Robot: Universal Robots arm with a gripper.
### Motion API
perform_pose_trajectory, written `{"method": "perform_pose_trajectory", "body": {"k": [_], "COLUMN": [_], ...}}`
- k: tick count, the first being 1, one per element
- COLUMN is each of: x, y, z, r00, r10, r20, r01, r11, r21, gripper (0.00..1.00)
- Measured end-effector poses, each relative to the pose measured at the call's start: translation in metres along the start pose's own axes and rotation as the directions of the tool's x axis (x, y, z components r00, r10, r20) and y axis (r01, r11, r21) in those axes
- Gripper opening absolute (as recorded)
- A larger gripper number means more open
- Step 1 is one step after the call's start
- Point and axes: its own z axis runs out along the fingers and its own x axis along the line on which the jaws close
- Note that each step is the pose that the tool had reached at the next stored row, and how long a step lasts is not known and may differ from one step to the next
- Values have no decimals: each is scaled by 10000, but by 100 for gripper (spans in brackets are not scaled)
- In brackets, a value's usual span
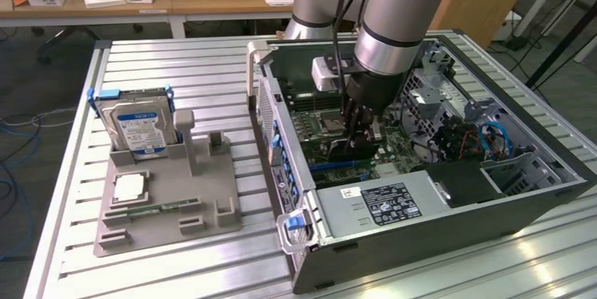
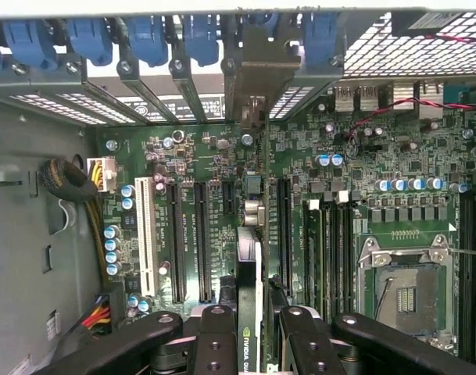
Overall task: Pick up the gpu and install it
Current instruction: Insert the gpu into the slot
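Inside the open computer case (image 1: 522,201) my gripper (image 1: 357,138) reaches down over the motherboard (image 1: 317,128). It is opening around the gpu (image 1: 353,154), a thin black card standing on edge just above the board. In the wrist view the gpu (image 2: 259,258) runs edge-on from my gripper (image 2: 257,344) to its silver bracket (image 2: 257,74) at the case's rear slot openings. A black finger (image 2: 214,336) is on each side of the card. The card lies over a long blue expansion slot (image 2: 283,234); whether it touches the slot is hidden.
On the table at the exterior view's left stands a grey holder (image 1: 200,208) with a hard drive (image 1: 138,126), a processor chip (image 1: 128,187) and a green memory stick (image 1: 154,209). The power supply (image 1: 387,205) and a cable bundle (image 1: 490,138) crowd the case. An empty CPU socket (image 2: 406,285) lies beside the slots.
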Motion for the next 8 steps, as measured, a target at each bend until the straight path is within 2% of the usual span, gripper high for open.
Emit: {"method": "perform_pose_trajectory", "body": {"k": [8], "x": [2], "y": [6], "z": [66], "r00": [10000], "r10": [-42], "r20": [-14], "r01": [42], "r11": [10000], "r21": [27], "gripper": [26]}}
